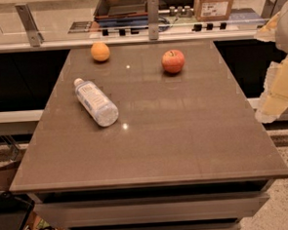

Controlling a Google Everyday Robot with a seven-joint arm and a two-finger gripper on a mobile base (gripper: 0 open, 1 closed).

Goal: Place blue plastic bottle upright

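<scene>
Bottle (pixel 96 101) lies sideways on table (pixel 184 134); gripper (pixel 272 97) hangs beyond right edge, wide open.

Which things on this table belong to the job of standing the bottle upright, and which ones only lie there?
For the job: blue plastic bottle, lying on its side, left part of the table; gripper, beyond the table's right edge.
Only lying about: orange, far left; apple, far middle.
</scene>
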